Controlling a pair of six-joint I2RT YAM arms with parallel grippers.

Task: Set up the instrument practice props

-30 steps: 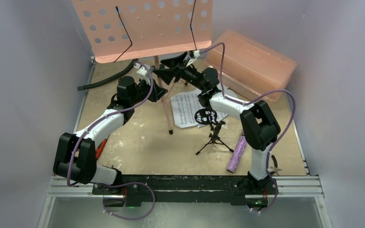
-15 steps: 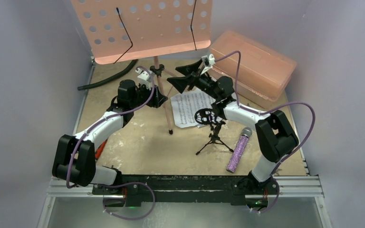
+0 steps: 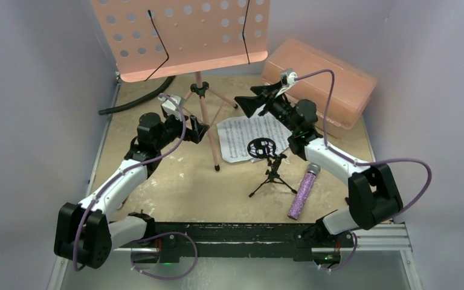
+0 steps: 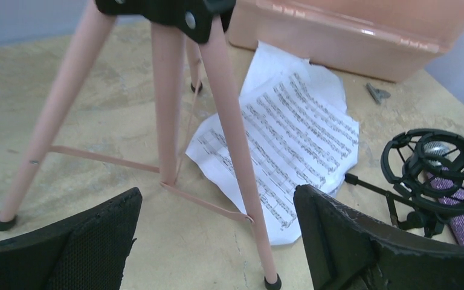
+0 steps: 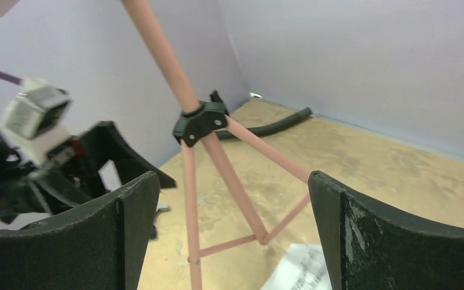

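Left fingers (image 4: pixel 66 248) and right fingers (image 5: pixel 393 241) both stand wide apart, holding nothing, one on each side of the pink perforated music stand (image 3: pixel 181 36). It stands upright on tripod legs at the far middle of the desk (image 3: pixel 175 187). White sheet-music pages (image 3: pixel 240 134) lie flat just right of the legs. A small black tripod mic stand (image 3: pixel 270 172) stands at their near edge. The purple glitter microphone (image 3: pixel 302 192) lies to its right.
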